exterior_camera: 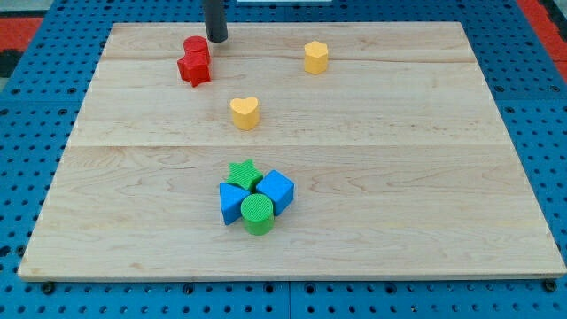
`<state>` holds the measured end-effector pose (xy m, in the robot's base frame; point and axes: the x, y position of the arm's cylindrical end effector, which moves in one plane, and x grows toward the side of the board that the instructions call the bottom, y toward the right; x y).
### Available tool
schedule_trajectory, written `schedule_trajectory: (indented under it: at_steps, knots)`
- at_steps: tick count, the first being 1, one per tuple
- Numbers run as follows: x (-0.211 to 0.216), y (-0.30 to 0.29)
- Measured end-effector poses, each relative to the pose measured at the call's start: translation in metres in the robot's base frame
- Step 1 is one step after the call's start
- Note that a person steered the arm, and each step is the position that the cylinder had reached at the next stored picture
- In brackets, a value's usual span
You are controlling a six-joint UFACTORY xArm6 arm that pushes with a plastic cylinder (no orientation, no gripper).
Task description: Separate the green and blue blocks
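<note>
Moving near the top edge of the wooden board [425, 177], my tip [216, 40] is just to the right of the red blocks and well apart from the green and blue cluster. The rod carries no jaws, so there is no jaw state to record.

Cluster, lower centre of the board, four blocks packed together:
- green star [244, 173] at the top of the group
- blue cube [276, 190] on the view's right, touching the star and the cylinder
- blue block [232, 203] on the view's left; shape unclear from this angle, possibly a wedge or a many-sided piece
- green cylinder [258, 213] at the bottom, upright, wedged between the two blue pieces

All four appear to be in contact with their neighbours; green and blue are not separated.

Other blocks:
- red cylinder [197, 46] near the top, left of centre, with the tip just beside it on its right; I cannot tell whether they touch
- red star [193, 69] directly below that cylinder, touching it
- yellow heart [245, 112] about midway between the red pair and the cluster
- yellow block [316, 57] with several flat sides, upper centre-right, alone

The board lies on a blue pegboard surface [35, 115].
</note>
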<state>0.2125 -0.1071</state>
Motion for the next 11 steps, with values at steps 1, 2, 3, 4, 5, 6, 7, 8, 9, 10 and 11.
schedule_trajectory:
  at_steps: [1,2,3,4,5,6,7,8,9,10,11]
  knots:
    - [0.004,0.036]
    - [0.004,0.036]
    - [0.005,0.043]
    - [0.005,0.054]
    - [0.005,0.055]
    - [0.006,0.062]
    - [0.040,0.070]
    - [0.096,0.106]
    - [0.171,0.171]
    - [0.268,0.180]
    - [0.313,0.136]
